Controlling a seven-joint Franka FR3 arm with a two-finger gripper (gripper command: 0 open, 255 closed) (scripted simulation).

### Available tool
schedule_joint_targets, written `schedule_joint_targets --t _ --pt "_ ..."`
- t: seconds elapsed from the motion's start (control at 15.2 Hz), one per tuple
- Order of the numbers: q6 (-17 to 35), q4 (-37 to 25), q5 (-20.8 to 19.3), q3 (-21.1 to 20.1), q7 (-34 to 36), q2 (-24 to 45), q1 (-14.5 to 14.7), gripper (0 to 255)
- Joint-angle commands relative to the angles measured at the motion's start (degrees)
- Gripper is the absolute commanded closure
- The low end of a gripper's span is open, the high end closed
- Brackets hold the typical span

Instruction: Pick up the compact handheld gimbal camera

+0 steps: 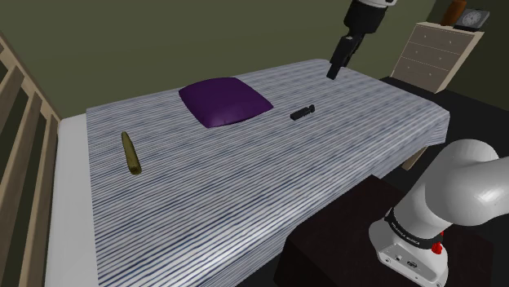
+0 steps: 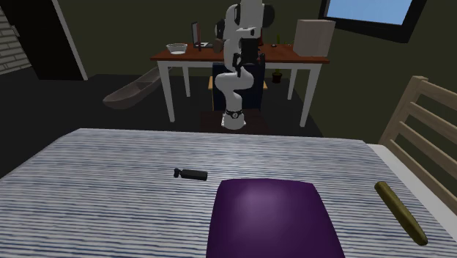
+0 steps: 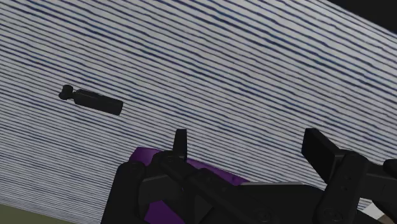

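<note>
The gimbal camera (image 1: pixel 302 112) is a small black stick lying flat on the striped bedcover (image 1: pixel 245 187), to the right of a purple pillow (image 1: pixel 226 102) in the shoulder view. My gripper (image 1: pixel 334 72) hangs high above the bed's far edge, beyond the camera and well apart from it. In the wrist view the camera (image 3: pixel 91 100) lies off to one side of the gripper (image 3: pixel 249 145), whose fingers stand apart with nothing between them, and a corner of the pillow (image 3: pixel 149 157) shows beside one finger. From the second exterior view the camera (image 2: pixel 190 174) lies just ahead of the pillow (image 2: pixel 267 218).
An olive-brown stick-shaped object (image 1: pixel 130 152) lies on the bed near the wooden slatted bed frame (image 1: pixel 24 139). A pale dresser (image 1: pixel 432 53) stands beyond the bed's far corner. Behind the arm (image 2: pixel 234 88) is a desk (image 2: pixel 242 57) with a bowl and a box.
</note>
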State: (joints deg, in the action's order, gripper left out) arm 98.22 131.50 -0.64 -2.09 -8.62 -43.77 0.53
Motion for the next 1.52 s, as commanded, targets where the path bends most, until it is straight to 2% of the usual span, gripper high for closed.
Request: schedule_joint_targets --t 0.0,0.4,0.73,1.12,1.45 --pt "0.0 0.0 0.0 0.0 0.0 0.0 0.0 0" --pt "6.2 4.7 -4.4 7.9 -15.4 3.3 1.1 0" --pt "11.9 5.8 -7.6 14.4 -28.1 9.1 1.9 0" --pt "18.9 3.8 -9.6 21.8 -43.4 19.3 3.4 0" --pt "24.4 -0.3 -8.4 27.2 -56.7 30.1 5.0 0"
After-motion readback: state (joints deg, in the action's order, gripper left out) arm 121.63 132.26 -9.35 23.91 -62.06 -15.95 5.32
